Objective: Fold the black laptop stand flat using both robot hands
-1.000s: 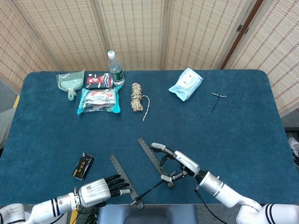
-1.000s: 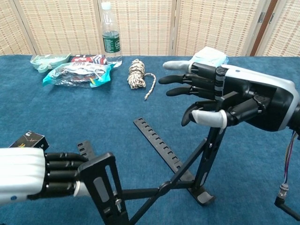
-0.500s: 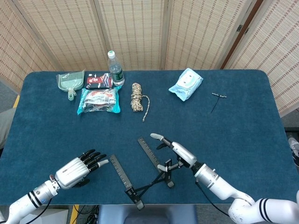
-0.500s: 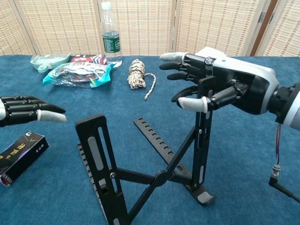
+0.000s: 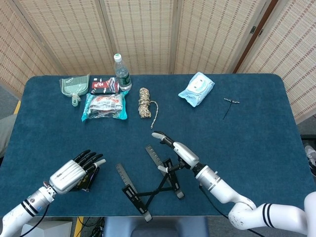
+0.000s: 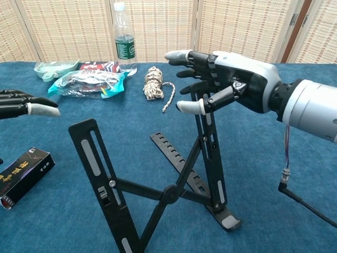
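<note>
While left hand (image 5: 74, 171) withdrew, right hand (image 6: 224, 87) tilted laptop stand's frame down.

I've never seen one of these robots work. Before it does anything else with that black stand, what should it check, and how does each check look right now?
1. Right robot hand at the laptop stand upright's top: ok, though firm grip cannot tell.
2. Left robot hand on the stand: not ok; it hovers apart, fingers spread.
3. Stand folded flat: not ok, legs stand raised and crossed.
4. Small black box clear of the stand: ok.
5. Rope and bottle out of the way: ok, far back.
</note>
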Robot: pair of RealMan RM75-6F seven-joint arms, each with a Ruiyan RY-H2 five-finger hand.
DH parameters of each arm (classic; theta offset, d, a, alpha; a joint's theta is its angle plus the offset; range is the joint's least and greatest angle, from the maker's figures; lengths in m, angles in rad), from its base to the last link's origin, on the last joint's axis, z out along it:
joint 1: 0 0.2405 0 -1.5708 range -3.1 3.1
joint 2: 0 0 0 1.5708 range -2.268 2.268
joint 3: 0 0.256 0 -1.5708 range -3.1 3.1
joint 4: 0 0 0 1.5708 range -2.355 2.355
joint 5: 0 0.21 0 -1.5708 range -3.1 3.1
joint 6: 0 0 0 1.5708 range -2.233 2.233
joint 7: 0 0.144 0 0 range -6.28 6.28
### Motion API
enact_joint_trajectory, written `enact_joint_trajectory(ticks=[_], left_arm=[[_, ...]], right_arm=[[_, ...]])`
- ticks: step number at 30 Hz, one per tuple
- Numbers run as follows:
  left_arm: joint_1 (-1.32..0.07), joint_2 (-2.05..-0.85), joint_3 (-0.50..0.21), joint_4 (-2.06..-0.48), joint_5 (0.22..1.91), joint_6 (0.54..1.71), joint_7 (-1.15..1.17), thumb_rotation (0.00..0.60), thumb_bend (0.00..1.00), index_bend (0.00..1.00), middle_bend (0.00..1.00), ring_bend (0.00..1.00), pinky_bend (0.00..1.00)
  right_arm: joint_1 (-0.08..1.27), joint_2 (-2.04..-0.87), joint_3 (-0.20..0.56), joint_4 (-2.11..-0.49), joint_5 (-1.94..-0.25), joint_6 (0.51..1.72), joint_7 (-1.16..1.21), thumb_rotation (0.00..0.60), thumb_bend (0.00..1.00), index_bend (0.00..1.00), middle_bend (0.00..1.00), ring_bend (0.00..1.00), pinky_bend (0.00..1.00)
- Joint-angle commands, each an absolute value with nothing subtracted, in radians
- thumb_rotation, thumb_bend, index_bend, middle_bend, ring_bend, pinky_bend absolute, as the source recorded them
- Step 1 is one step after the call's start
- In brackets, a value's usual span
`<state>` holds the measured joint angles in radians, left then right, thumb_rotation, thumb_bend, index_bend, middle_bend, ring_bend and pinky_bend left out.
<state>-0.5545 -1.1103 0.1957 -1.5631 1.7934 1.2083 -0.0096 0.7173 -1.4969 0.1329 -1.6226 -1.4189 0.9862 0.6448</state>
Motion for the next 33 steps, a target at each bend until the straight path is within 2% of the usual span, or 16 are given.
enact_joint_trajectory(ticks=[1,7,15,24,33], left_arm=[[-0.551,-1.106,0.191,-1.567,1.793,1.209,-0.008,0.6,0.32,0.0,0.0,0.0,0.0],[-0.546,-1.093,0.177,-1.581,1.8,1.216,0.012,0.6,0.32,0.0,0.0,0.0,0.0],[-0.561,-1.114,0.16,-1.585,1.837,1.203,0.033,0.6,0.32,0.0,0.0,0.0,0.0],[-0.612,-1.207,0.12,-1.547,1.834,1.123,0.05,0.6,0.28,0.0,0.0,0.0,0.0],[-0.658,-1.315,0.089,-1.481,1.814,1.052,0.075,0.6,0.26,0.0,0.0,0.0,0.0]], right_arm=[[0.723,-1.508,0.15,-1.615,-1.417,0.995,0.618,0.6,0.15,0.0,0.0,0.0,0.15],[0.711,-1.486,0.15,-1.636,-1.46,1.033,0.574,0.6,0.15,0.0,0.0,0.0,0.15],[0.674,-1.372,0.119,-1.705,-1.573,1.116,0.553,0.6,0.11,0.0,0.0,0.0,0.14],[0.619,-1.235,0.085,-1.778,-1.626,1.183,0.502,0.6,0.06,0.0,0.0,0.0,0.14],[0.593,-1.201,0.068,-1.788,-1.621,1.191,0.471,0.6,0.02,0.0,0.0,0.0,0.14]])
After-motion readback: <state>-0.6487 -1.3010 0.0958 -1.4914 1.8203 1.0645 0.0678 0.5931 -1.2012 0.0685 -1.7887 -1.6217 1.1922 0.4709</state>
